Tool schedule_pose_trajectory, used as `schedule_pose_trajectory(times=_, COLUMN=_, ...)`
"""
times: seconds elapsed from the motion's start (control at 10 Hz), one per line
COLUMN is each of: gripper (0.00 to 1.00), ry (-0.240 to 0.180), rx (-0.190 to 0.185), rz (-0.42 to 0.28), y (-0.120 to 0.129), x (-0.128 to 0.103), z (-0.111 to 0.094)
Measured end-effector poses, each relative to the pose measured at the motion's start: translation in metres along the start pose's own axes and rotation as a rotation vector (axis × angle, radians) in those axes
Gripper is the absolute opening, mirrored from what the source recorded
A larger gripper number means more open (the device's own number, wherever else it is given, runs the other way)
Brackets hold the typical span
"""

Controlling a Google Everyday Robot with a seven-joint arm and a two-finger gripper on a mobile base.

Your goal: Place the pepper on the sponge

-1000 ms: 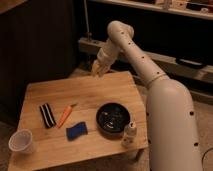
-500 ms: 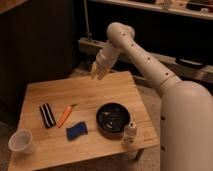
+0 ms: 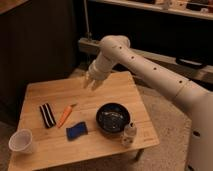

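I have the white arm (image 3: pixel 145 65) reaching over the wooden table (image 3: pixel 115 85), its gripper (image 3: pixel 91 84) hanging above the far side, empty; how wide it stands I cannot tell. The black bowl (image 3: pixel 113 118) sits right of the blue sponge (image 3: pixel 76 131). The orange pepper (image 3: pixel 65 115) lies just beyond the sponge, beside the striped bar (image 3: pixel 47 115).

Robot's end effector (image 3: pixel 91 83) over far side of table (image 3: pixel 50 93), pepper (image 3: pixel 65 115) near sponge (image 3: pixel 76 131)
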Motion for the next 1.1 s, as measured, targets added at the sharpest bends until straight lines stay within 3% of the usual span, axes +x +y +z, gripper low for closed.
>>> schedule_pose_trajectory(times=0.3, gripper=0.41, ry=0.013, rx=-0.015, rz=0.02, y=-0.033, x=-0.018, z=0.029)
schedule_pose_trajectory(times=0.6, gripper=0.34, ry=-0.011, rx=-0.041, rz=0.005, y=-0.058, x=0.015, z=0.07)
schedule_pose_trajectory(times=0.7, gripper=0.39, ry=-0.023, rx=-0.063, rz=0.001, y=-0.058, x=0.024, z=0.087)
schedule_pose_trajectory(times=0.9, gripper=0.61, ry=-0.06, rx=-0.108, rz=0.016, y=-0.047, x=0.033, z=0.116)
schedule_pose_trajectory(times=1.1, gripper=0.79, ry=-0.078, rx=-0.136, rz=0.041, y=-0.038, x=0.034, z=0.125)
